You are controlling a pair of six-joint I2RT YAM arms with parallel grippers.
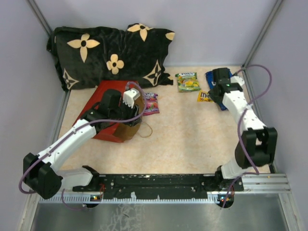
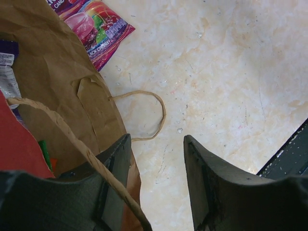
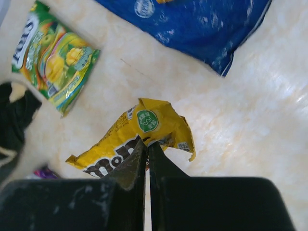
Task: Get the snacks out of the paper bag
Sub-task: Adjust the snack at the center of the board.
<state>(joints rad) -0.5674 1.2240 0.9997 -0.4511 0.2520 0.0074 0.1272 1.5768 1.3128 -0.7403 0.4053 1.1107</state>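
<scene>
The red paper bag (image 1: 102,91) is lying around one finger of the half-open, empty left end effector (image 2: 156,175), whose wrist view alone is showing a purple packet (image 2: 8,47) inside. Beyond the right end effector (image 3: 147,150) the blue Doritos bag (image 3: 202,24) is lying, and its shut jaws are pinching the yellow M&M's packet (image 3: 144,120).

You have a black pillow (image 1: 110,55) with cream flower shapes lying along the far left of the beige marbled table (image 1: 192,139). Pale lilac walls (image 1: 216,29) stand behind it.
</scene>
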